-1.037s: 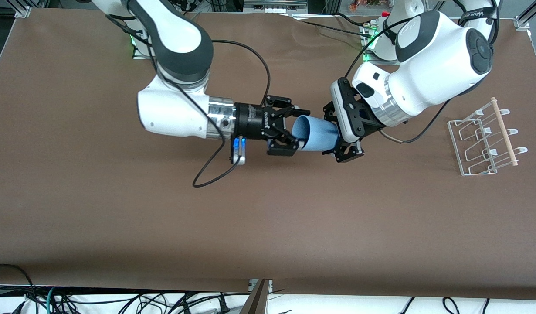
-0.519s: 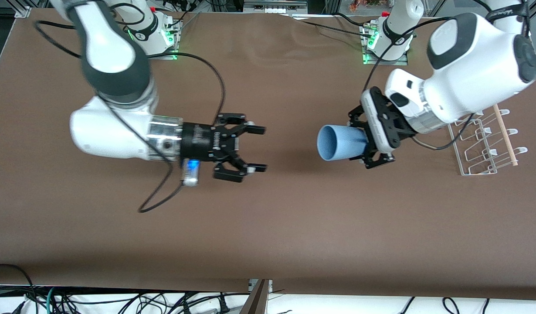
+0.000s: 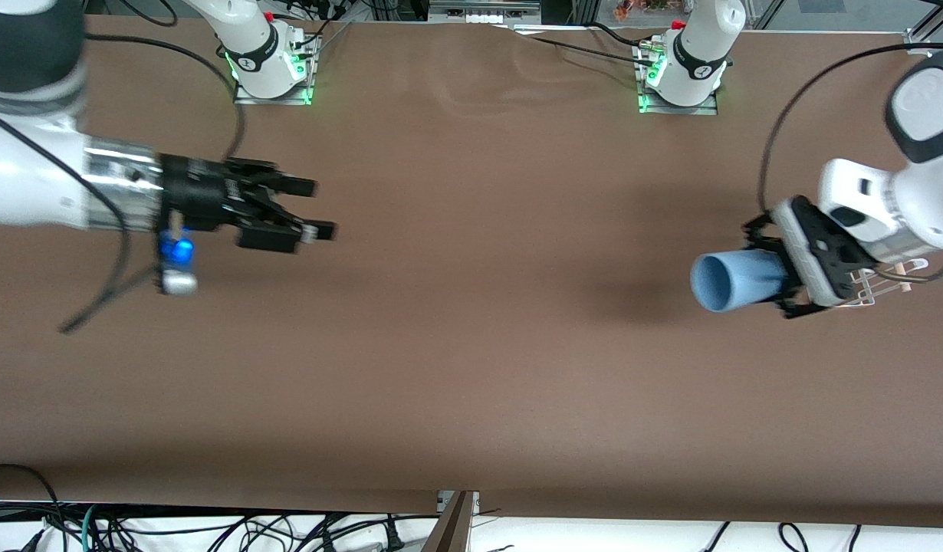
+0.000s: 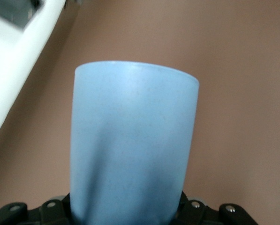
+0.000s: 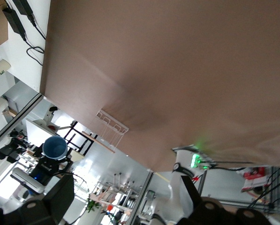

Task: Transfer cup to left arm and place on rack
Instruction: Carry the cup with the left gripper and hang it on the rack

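Observation:
The light-blue cup [image 3: 728, 282] lies on its side in the air, its open mouth toward the right arm's end of the table. My left gripper [image 3: 774, 277] is shut on its base end, over the table right beside the rack. The cup fills the left wrist view [image 4: 135, 140]. The white wire rack [image 3: 864, 297] is mostly hidden under the left gripper; only a wire corner and a bit of the wooden dowel [image 3: 899, 268] show. My right gripper [image 3: 312, 208] is open and empty over the right arm's end of the table. The right wrist view shows the rack [image 5: 112, 126] and the cup [image 5: 54, 147] far off.
The brown table [image 3: 471, 307] carries nothing else. Both arm bases [image 3: 268, 54] [image 3: 682, 65] stand along its farthest edge from the camera. A black cable [image 3: 103, 295] loops in the air beside the right arm. Cables lie below the table's near edge.
The right gripper has let go of the cup and drawn back toward its own end of the table. The left gripper has carried the cup to the rack.

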`<action>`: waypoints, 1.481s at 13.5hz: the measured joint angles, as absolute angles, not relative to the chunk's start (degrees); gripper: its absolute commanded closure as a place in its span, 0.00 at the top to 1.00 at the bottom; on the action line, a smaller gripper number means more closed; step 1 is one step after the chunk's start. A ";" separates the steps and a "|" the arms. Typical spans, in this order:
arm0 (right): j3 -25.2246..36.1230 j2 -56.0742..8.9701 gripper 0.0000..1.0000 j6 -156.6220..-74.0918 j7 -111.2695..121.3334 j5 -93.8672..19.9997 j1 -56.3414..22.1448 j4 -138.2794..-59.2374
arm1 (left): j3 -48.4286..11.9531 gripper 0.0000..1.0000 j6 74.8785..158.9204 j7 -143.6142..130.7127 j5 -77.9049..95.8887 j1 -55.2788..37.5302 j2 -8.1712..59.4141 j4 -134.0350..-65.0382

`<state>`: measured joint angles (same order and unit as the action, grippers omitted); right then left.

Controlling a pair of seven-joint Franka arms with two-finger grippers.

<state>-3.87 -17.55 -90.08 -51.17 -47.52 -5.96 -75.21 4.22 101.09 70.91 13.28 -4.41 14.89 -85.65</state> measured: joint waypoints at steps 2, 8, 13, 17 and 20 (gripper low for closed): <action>-1.74 -11.47 0.99 -88.25 -39.36 -37.74 -5.57 -82.52 | 4.32 0.00 100.10 70.93 2.59 -3.54 15.11 -85.93; -1.97 -6.15 0.99 -89.99 -13.64 -8.00 -6.02 -88.87 | 4.27 0.00 98.12 70.92 -29.88 -3.16 16.15 -88.97; -2.19 -6.16 0.99 -91.59 -9.49 -2.11 -6.26 -89.42 | 3.96 0.00 98.68 63.66 -55.21 -3.28 18.07 -98.05; -2.23 -6.25 0.99 -91.87 -7.66 -2.04 -6.47 -89.51 | 3.78 0.00 103.41 60.71 -68.87 -3.24 20.18 -104.00; -2.31 -6.31 0.99 -92.40 -7.54 -2.04 -7.35 -89.51 | 3.79 0.00 103.50 60.68 -71.00 -3.24 20.02 -106.43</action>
<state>-2.31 -6.31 -92.40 -7.54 -2.04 -7.35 -89.51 3.79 103.50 60.68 -71.00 -3.24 20.02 -106.43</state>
